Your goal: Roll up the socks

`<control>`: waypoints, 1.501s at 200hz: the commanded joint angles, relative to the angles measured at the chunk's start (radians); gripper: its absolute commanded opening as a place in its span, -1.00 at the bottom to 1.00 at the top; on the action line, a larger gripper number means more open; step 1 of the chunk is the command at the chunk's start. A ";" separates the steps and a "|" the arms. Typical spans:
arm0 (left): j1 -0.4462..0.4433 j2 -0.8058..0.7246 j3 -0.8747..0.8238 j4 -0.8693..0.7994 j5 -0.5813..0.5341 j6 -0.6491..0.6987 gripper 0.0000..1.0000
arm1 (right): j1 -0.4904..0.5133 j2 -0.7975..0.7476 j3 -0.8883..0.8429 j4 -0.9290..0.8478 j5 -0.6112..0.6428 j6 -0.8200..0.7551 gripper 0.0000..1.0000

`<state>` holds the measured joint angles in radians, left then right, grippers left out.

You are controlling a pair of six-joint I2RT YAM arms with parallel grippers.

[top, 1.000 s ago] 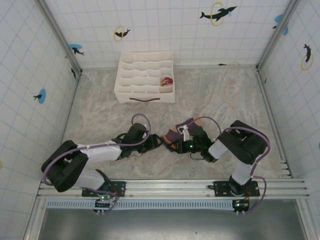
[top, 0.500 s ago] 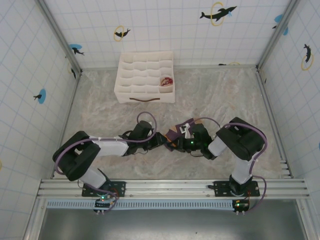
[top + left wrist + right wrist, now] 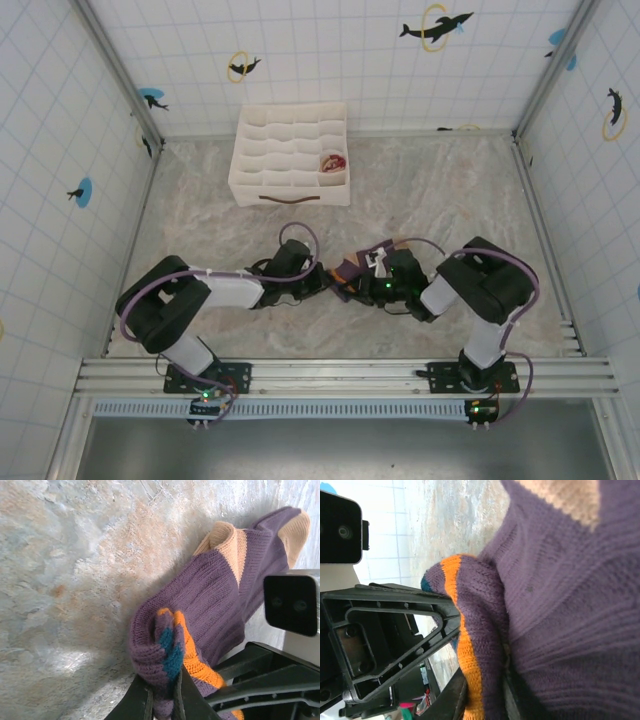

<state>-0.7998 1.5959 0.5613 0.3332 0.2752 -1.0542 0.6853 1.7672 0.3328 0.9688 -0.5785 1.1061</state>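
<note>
- Compared with a second ago, the left claw (image 3: 322, 283) is seen moved rightward across the worktop (image 3: 450, 190), from a spot apart from the purple sock (image 3: 350, 268) up to its near-left end.
- The left claw, wide a second ago, is now closed narrow on the sock.
- The sock lies much as before, at mid-worktop between the two claws.
- In the left wrist view, the folded cuff end of the purple sock (image 3: 215, 595) is pinched by the left claw (image 3: 162, 690); the tan toe is pointed away.
- In the right wrist view, the orange-striped cuff of the purple sock (image 3: 560, 605) is held between the narrow fingers of the right claw (image 3: 485, 695).
- The organiser box (image 3: 290, 190) is set well behind.
</note>
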 commanded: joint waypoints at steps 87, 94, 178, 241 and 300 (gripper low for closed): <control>0.046 -0.015 0.096 -0.347 0.029 0.153 -1.00 | 0.267 -0.464 0.175 -0.858 0.665 -0.675 0.24; 0.051 -0.015 0.100 -0.357 0.040 0.161 -1.00 | 0.314 -0.478 0.185 -0.872 0.735 -0.715 0.26; 0.077 0.035 0.185 -0.466 0.146 0.224 -1.00 | 0.729 -0.300 0.328 -0.905 1.360 -1.150 0.42; 0.079 0.049 0.201 -0.495 0.171 0.235 -1.00 | 0.824 -0.008 0.423 -0.839 1.556 -1.332 0.27; 0.080 0.044 0.194 -0.503 0.178 0.240 -1.00 | 0.797 0.119 0.428 -0.828 1.603 -1.324 0.11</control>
<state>-0.7254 1.6241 0.7544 -0.0978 0.4446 -0.8368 1.5036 1.8267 0.7521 0.1440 0.9993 -0.2150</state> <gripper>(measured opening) 0.089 0.591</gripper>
